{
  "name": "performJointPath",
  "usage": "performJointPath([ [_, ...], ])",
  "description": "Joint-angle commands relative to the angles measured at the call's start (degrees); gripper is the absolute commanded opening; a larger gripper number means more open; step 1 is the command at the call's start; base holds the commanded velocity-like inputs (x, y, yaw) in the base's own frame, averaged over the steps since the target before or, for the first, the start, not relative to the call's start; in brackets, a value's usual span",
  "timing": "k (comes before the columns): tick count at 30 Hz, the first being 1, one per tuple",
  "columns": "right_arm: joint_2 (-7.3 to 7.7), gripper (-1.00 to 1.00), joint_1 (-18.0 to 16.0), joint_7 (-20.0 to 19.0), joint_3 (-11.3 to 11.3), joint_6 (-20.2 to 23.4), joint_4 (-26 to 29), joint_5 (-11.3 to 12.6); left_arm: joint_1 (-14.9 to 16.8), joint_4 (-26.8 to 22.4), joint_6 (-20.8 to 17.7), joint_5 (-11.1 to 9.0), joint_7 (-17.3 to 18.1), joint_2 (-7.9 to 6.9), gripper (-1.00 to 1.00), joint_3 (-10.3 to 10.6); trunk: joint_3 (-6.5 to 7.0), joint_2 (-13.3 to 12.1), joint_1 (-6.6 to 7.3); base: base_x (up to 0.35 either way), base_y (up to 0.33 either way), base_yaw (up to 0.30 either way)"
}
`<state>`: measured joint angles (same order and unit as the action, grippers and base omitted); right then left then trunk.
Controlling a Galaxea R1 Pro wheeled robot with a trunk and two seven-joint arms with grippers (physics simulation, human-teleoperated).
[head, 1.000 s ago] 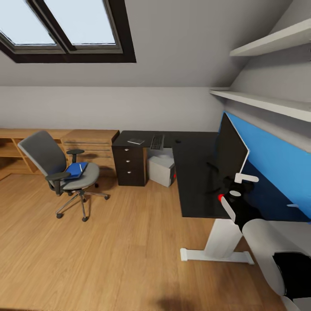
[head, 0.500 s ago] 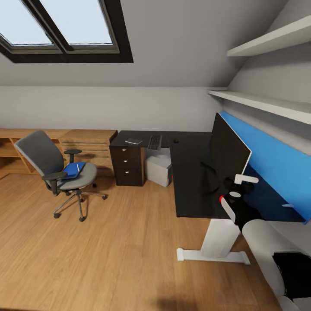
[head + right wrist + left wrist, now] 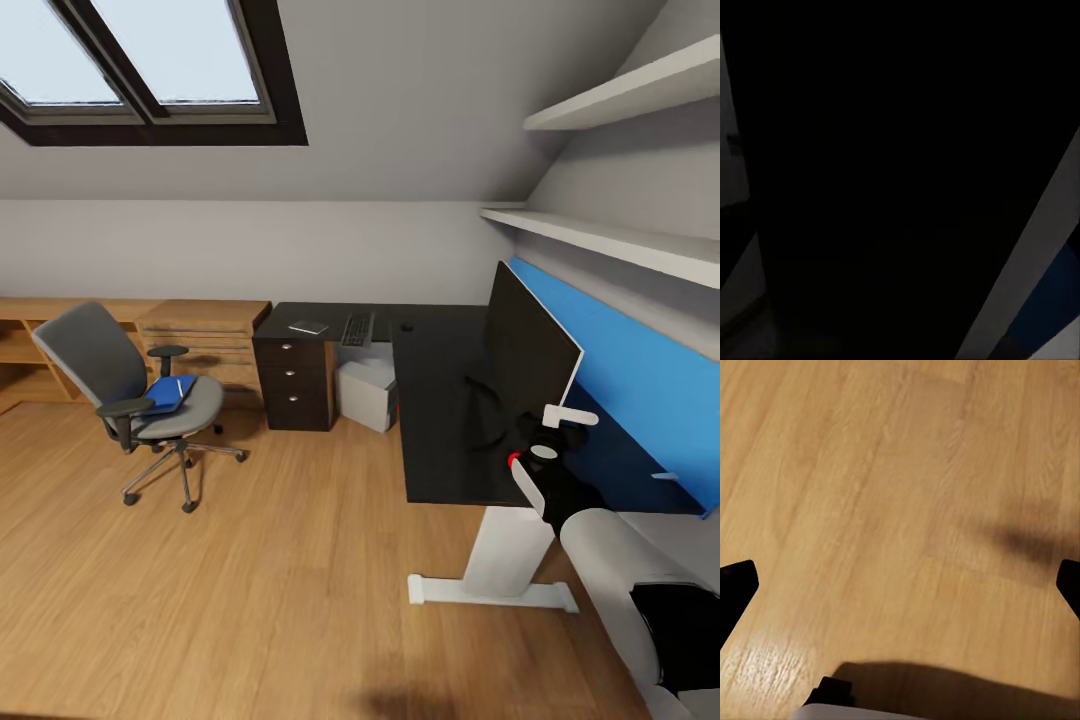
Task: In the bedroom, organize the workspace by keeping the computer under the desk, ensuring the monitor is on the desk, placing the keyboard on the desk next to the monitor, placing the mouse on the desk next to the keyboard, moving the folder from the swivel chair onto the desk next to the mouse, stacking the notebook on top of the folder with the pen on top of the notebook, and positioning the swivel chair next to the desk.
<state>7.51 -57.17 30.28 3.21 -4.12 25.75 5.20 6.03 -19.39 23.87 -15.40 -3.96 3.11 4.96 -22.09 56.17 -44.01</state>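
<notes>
- Nearest, the right gripper (image 3: 545, 452) sits low over the desk's (image 3: 440, 400) near end, right at the foot of the monitor (image 3: 525, 350); whether its fingers are apart or together, I cannot tell.
- The left gripper (image 3: 900, 585) points at bare wooden floor (image 3: 870, 472), its dark fingertips (image 3: 735, 585) spread wide with nothing between them.
- Mid-room, the swivel chair (image 3: 130, 385) stands well apart from the desk, the folder (image 3: 168, 394) on its seat with the pen (image 3: 180, 386) lying on top.
- Farther back, the notebook (image 3: 309, 326), keyboard (image 3: 357, 329) and mouse (image 3: 407, 327) lie in a row on the desk's far wing.
- Below them, the computer (image 3: 366, 392) stands under the desk beside the drawers (image 3: 292, 385).
</notes>
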Motion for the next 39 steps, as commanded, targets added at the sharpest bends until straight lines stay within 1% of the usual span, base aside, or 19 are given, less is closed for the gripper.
performJointPath([
  [1, 0.05, 1.0, -0.05, 0.25, 0.31, -0.36, -0.08, 0.69, 0.03, 0.01, 0.22, -0.33, -0.42, -0.03, 1.0, 0.49, -0.06, 0.04, -0.01, 0.0, -0.004, 0.0],
  [6, 0.03, 1.0, -0.05, 0.23, 0.32, -0.37, -0.08, 0.7, 0.06, 0.03, 0.22, -0.33, -0.43, -0.03, 1.0, 0.49, -0.06, 0.04, -0.01, -0.103, -0.002, 0.0],
  [16, -0.12, 1.0, -0.02, 0.06, 0.39, -0.45, -0.14, 0.88, 0.07, 0.02, 0.22, -0.33, -0.43, -0.03, 1.0, 0.49, -0.06, 0.04, -0.01, -0.296, 0.0, 0.0],
  [19, -0.18, 1.0, 0.02, -1.19, 0.39, -0.45, -0.16, 0.96, 0.05, 0.03, 0.22, -0.33, -0.43, -0.03, 1.0, 0.49, -0.06, 0.04, -0.01, -0.32, 0.0, 0.0],
  [22, -0.2, 1.0, 0.03, -3.43, 0.39, -0.45, -0.28, 1.07, 0.05, 0.05, 0.22, -0.36, -0.43, -0.03, 1.0, 0.49, -0.06, 0.04, -0.01, -0.321, 0.0, 0.0],
  [25, -0.21, 1.0, 0.09, -4.85, 0.38, -0.45, -1.1, 1.18, 0.04, 0.04, 0.22, -0.4, -0.43, -0.03, 1.0, 0.49, -0.06, 0.04, -0.01, -0.321, 0.0, 0.0],
  [29, -0.21, 1.0, 0.2, -6.82, 0.39, -0.61, -4.62, 1.27, 0.05, 0.05, 0.16, -0.42, -0.43, -0.03, 1.0, 0.49, -0.06, 0.04, -0.01, -0.321, -0.012, 0.0],
  [31, -0.21, 1.0, 0.27, -9.19, 0.35, -1.42, -7.52, 1.32, 0.05, 0.05, 0.14, -0.44, -0.43, -0.03, 1.0, 0.49, -0.06, 0.04, -0.01, -0.321, -0.067, 0.0],
  [32, -0.21, 1.0, 0.31, -11.24, 0.33, -2.51, -9.87, 1.35, 0.06, 0.05, 0.14, -0.46, -0.43, -0.03, 1.0, 0.47, -0.06, 0.04, -0.01, -0.321, -0.088, 0.0],
  [34, -0.24, 1.0, 0.37, -13.27, 0.32, -4.12, -12.56, 1.36, 0.05, 0.05, 0.13, -0.48, -0.43, -0.03, 1.0, 0.44, -0.06, 0.04, -0.01, -0.321, -0.097, 0.0],
  [35, -0.3, 1.0, 0.41, -15.02, 0.32, -6.21, -15.45, 1.37, 0.05, 0.05, 0.13, -0.49, -0.43, -0.03, 1.0, 0.43, -0.06, 0.04, -0.01, -0.321, -0.106, 0.0],
  [37, -0.33, 1.0, 0.44, -16.27, 0.31, -8.57, -18.42, 1.38, 0.04, 0.05, 0.13, -0.5, -0.43, -0.03, 1.0, 0.4, -0.06, 0.04, -0.01, -0.321, -0.11, 0.0],
  [38, -0.35, 1.0, 0.47, -17.16, 0.31, -10.97, -21.36, 1.37, 0.04, 0.05, 0.13, -0.5, -0.43, -0.03, 1.0, 0.37, -0.06, 0.04, -0.01, -0.321, -0.114, 0.0],
  [39, -0.36, 1.0, 0.49, -17.5, 0.29, -12.08, -22.57, 1.36, 0.06, 0.05, 0.13, -0.5, -0.43, -0.03, 1.0, 0.36, -0.06, 0.04, -0.01, -0.321, -0.116, 0.0],
])
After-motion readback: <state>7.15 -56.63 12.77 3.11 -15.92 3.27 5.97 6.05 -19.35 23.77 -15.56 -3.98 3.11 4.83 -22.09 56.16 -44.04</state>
